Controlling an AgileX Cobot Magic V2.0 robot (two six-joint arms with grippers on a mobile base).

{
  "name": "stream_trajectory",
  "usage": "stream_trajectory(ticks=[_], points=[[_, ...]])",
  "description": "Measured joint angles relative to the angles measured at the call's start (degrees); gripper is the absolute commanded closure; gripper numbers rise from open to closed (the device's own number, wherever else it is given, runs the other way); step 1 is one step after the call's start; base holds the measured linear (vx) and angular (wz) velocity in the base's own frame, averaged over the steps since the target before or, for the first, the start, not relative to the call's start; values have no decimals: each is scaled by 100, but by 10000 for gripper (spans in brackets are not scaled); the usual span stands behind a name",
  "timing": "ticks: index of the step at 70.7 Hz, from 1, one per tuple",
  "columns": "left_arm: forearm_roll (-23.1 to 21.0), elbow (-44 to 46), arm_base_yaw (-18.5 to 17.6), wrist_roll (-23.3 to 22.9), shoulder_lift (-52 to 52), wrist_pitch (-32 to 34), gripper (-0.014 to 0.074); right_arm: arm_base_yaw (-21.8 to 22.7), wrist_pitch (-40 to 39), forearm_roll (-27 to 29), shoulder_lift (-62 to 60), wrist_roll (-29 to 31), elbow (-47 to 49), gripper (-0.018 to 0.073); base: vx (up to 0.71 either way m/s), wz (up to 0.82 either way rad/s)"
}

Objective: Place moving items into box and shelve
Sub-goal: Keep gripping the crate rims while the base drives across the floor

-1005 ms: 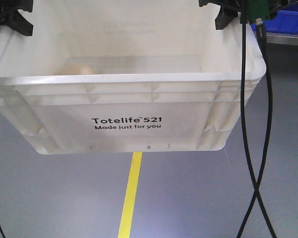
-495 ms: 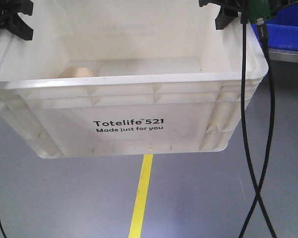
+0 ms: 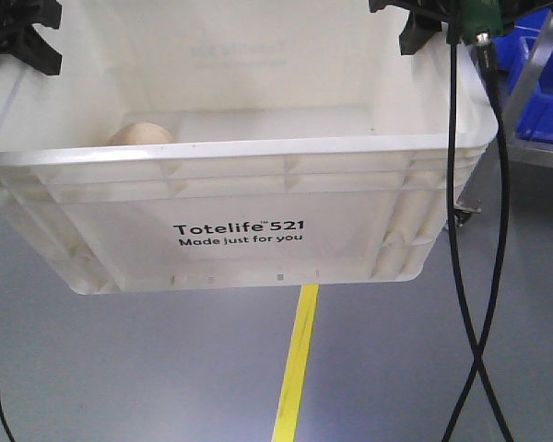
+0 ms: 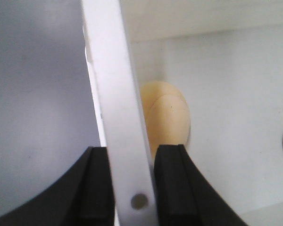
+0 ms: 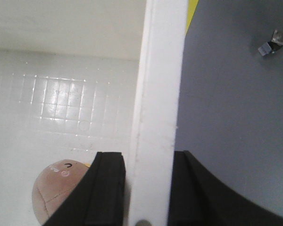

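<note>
Holds the box (image 3: 286, 147) clear of the grey floor (image 3: 120, 368), across the upper two thirds of the front view, black print toward the camera. Judged as the carry toward shelving, apparently after loading. Shelf partly in view at upper right.

Carries both moving items inside. Cream lump (image 4: 167, 117) at the left end, just beside the gripped wall, peeping over the near rim in the front view. Pinkish-brown lump (image 5: 56, 193) on the box bottom, lower left of the right wrist view, near the right wall.

For a clean carry:
- Hold both ends at equal height to prevent any rolling.
- Move both arms as one, neither pulling apart nor squeezing in, for fear of slipping off the thin rim or flexing the walls.
- Steer clear of the black cables (image 3: 456, 230) hanging at right and the blue bins (image 3: 544, 92) at upper right.
- Set down flat before letting go.

Clamps the left tool (image 4: 132, 157) over the left rim, one black finger outside the wall, one inside, both pressed to the plastic. Clamps the right tool (image 5: 146, 162) the same way over the right rim. Reaches down onto the rim from the two top corners of the front view, wrists roughly level.
</note>
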State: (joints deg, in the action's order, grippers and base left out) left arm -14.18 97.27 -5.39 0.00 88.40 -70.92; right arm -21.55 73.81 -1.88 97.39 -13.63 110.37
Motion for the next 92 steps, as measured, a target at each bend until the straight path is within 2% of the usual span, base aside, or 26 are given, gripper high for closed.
stream_trajectory(ticks=[92], points=[[0,0,0,0,0,-5,596,0,0,0,-1,0,0,564,51,6]])
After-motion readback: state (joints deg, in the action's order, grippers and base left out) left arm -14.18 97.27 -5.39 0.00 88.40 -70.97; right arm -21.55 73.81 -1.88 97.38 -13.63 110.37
